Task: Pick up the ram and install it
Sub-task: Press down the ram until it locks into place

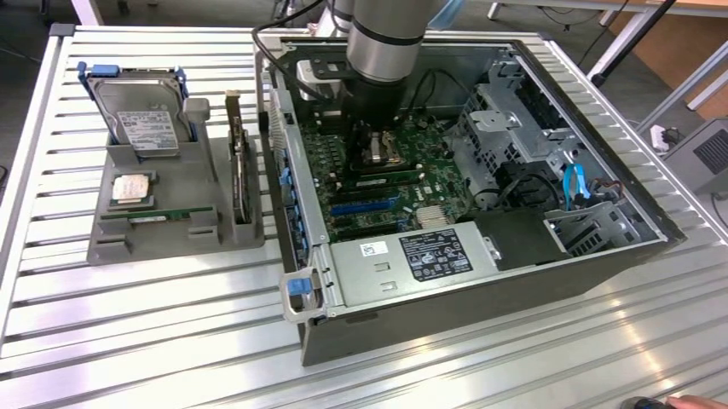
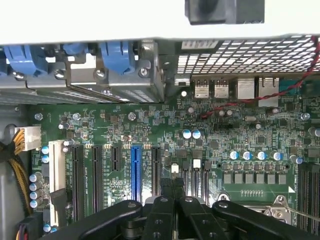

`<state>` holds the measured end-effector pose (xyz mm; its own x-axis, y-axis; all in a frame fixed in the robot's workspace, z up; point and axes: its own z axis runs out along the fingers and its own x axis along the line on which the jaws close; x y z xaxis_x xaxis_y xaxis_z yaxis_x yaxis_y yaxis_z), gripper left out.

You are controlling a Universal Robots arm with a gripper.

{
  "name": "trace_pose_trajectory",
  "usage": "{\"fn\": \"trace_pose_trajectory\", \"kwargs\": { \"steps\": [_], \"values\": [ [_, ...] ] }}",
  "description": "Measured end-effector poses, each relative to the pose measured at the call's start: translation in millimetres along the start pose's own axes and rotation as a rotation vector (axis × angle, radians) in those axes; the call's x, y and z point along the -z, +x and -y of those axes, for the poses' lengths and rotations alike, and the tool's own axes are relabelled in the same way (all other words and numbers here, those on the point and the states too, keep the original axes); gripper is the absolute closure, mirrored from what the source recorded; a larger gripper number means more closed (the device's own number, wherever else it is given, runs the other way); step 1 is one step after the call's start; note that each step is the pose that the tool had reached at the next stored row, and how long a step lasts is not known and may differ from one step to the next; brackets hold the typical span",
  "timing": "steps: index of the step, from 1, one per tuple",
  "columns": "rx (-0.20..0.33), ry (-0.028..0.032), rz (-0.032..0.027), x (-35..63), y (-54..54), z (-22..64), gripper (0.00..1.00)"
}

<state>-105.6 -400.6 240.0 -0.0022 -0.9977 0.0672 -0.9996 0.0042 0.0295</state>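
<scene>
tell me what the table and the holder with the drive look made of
Table: probably bare aluminium, with brushed silver slats that catch glare.
Holder: looks like matte grey plastic, dull and moulded, possibly printed.
Hard drive in it: shiny metal casing with a white label.

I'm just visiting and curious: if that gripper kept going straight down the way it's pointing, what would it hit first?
Most likely the green motherboard inside the open computer case. The gripper points down at the board near its expansion slots, with nothing visible in between. How much gap remains is hard to judge.
</scene>
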Motion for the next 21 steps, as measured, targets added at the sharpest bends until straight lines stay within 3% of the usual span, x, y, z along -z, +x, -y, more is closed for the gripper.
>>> {"fn": "trace_pose_trajectory", "kwargs": {
  "steps": [4, 13, 21],
  "values": [
    [0.000, 0.0001, 0.0002, 0.1, -0.9, 6.0, 0.89],
    [0.000, -0.0021, 0.0002, 1.3, -4.5, 37.4, 0.89],
    [0.001, -0.0055, 0.0002, 2.0, -5.7, 56.7, 0.89]
  ]
}}
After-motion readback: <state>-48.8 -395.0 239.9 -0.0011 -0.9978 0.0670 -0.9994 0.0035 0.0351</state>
